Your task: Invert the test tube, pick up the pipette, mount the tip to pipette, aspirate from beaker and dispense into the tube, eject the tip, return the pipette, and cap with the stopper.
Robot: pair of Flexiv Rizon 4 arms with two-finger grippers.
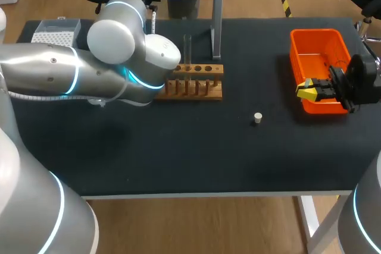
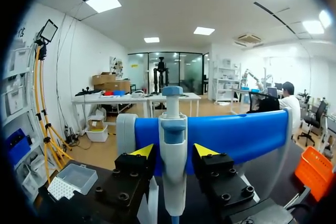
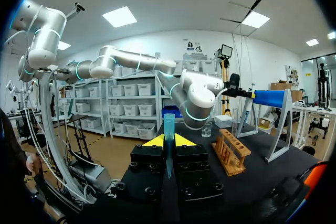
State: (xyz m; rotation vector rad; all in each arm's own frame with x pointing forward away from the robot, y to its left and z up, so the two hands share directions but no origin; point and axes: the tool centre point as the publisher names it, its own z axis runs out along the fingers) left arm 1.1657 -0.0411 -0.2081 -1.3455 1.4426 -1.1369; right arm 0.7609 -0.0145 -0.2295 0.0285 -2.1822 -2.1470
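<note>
At the far middle of the table [image 1: 178, 153], the left gripper [image 2: 174, 153] has the pipette [image 2: 173, 129] between its fingers, against the stand's blue bar [image 2: 236, 137]; I cannot tell whether they press it. Right of there, the right gripper [image 3: 168, 141] is clenched on a blue tip [image 3: 169, 124] over the near end of the orange bin [image 1: 315, 40]. The test tube [image 1: 187, 49] stands upright in the wooden rack [image 1: 199, 84], and the white stopper [image 1: 258, 118] lies nearer, right of the rack.
</note>
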